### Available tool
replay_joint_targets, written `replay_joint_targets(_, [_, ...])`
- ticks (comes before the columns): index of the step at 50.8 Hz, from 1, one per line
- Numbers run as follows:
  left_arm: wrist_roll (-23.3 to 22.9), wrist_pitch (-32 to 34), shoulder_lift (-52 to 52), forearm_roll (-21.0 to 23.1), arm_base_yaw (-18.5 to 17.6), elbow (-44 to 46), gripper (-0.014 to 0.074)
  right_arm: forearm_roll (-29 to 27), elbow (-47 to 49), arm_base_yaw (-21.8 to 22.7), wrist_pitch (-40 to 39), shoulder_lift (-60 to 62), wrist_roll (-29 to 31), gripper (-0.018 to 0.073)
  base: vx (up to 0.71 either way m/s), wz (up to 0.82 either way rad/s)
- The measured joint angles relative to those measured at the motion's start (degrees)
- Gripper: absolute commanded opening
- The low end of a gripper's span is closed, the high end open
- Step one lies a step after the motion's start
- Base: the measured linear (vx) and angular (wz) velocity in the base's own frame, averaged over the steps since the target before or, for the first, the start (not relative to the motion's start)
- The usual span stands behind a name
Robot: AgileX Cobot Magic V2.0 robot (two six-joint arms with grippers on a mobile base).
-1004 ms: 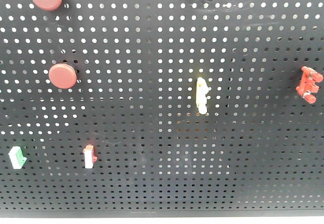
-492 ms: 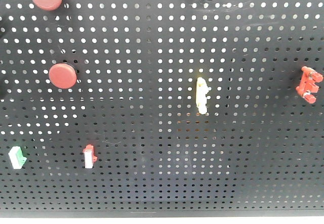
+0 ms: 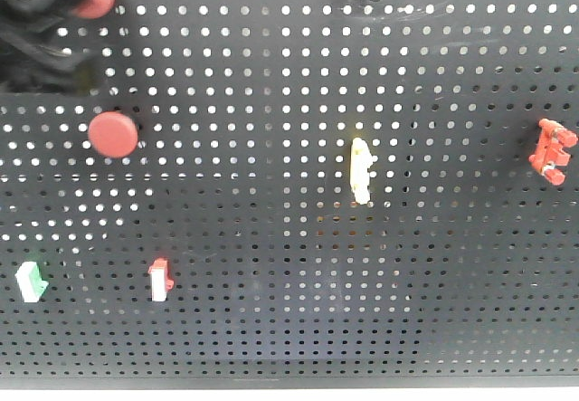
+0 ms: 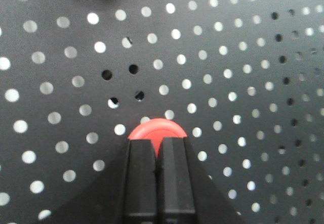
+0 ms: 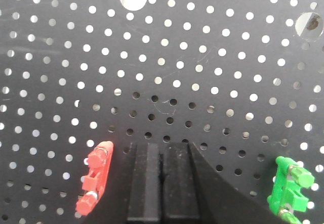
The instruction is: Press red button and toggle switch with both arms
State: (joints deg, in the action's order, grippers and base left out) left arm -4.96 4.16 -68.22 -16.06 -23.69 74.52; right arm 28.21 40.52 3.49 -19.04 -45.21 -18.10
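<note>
Alignment is what counts on each side. Seen from the left wrist, the left gripper (image 4: 157, 142) has its fingers pressed together with nothing between them, and the red button (image 4: 157, 128) lies straight ahead of the tips, its dome showing just above them; whether they touch it I cannot tell. The front view gives that arm only as a dark blur over the upper left corner of the pegboard (image 3: 271, 84), covering part of the button, with the smaller red button (image 3: 113, 134) below and apart. The right gripper (image 5: 162, 145) is likewise closed on nothing, but the toggle switch (image 5: 95, 180) sits toward the left of that wrist picture, beside the fingers and not ahead of them, its long axis roughly up and down; a green piece (image 5: 288, 188) lies on the other side. I judge the right arm needs a sideways shift before it can push. The front view shows the switch at the board's right edge with no gripper near it
</note>
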Motion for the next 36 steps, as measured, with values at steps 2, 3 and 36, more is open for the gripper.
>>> replay_joint_targets(2, [0.0,-0.35,-0.17,0.0,0.0,0.35,0.0002,0.0,0.0,0.0,-0.04,0.0,0.0,0.0,0.0,0.0])
replay_joint_targets(3, [0.0,-0.35,-0.31,0.0,0.0,0.49,0.0002,0.0,0.0,0.0,-0.12,0.0,0.0,0.0,0.0,0.0])
replay_joint_targets(36, [0.0,-2.68,18.62,0.0,-0.17,-15.03,0.0002,17.29,3.31,0.0,-5.14,-0.98,-17.91,0.0,0.0,0.0])
